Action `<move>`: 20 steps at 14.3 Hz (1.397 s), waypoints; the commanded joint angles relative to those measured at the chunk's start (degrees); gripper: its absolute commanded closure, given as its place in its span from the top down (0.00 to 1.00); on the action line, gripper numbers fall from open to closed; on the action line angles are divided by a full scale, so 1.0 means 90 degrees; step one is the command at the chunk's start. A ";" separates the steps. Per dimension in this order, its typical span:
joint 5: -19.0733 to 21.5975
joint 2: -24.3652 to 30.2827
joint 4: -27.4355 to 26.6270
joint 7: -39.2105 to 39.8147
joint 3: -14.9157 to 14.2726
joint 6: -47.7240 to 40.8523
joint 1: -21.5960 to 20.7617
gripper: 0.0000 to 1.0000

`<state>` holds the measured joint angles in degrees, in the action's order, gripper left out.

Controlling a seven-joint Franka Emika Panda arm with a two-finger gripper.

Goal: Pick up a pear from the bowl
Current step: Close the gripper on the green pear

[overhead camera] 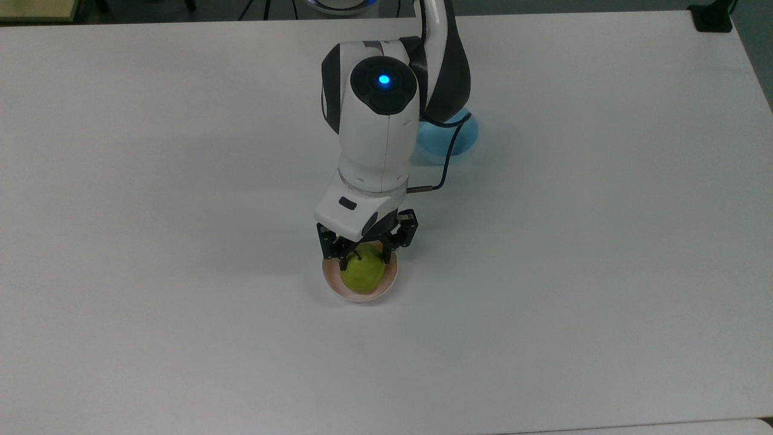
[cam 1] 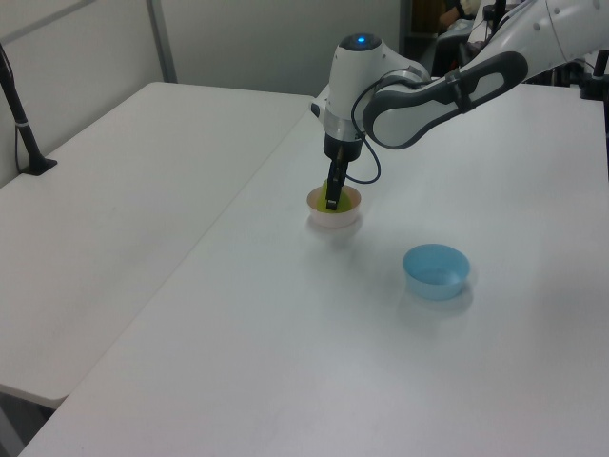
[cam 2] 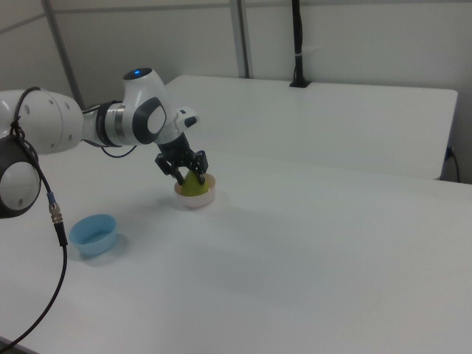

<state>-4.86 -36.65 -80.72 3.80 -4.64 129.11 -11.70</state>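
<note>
No readable text, labels or numbers — none on anything

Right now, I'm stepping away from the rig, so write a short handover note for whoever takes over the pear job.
Gripper: open, lowered over the pink bowl, one finger on each side of the pear's upper part. The pictures do not settle whether the fingers touch it.
Pear: sits in the pink bowl, stem up, not lifted.
Blue bowl: stands apart on the table, not part of this job.
Done: approach and descent to the pear.
Left: shut the fingers on the pear, then lift it out of the bowl.
</note>
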 commanded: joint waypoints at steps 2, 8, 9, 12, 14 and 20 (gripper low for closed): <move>-0.0202 -0.0107 0.0072 -0.0159 -0.0119 0.0108 -0.0126 0.33; -0.0329 -0.0088 0.0063 -0.0159 -0.0109 0.0117 -0.0126 0.20; -0.0320 -0.0078 0.0063 -0.0159 -0.0109 0.0108 -0.0126 0.20; -0.0310 -0.0039 0.0072 -0.0169 -0.0109 0.0098 -0.0107 0.16; -0.0290 -0.0020 0.0092 -0.0169 -0.0109 0.0059 -0.0097 0.13; -0.0251 0.0107 0.0092 -0.0159 -0.0109 0.0030 -0.0077 0.10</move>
<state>-6.57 -36.77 -79.75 3.55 -4.96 129.11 -11.95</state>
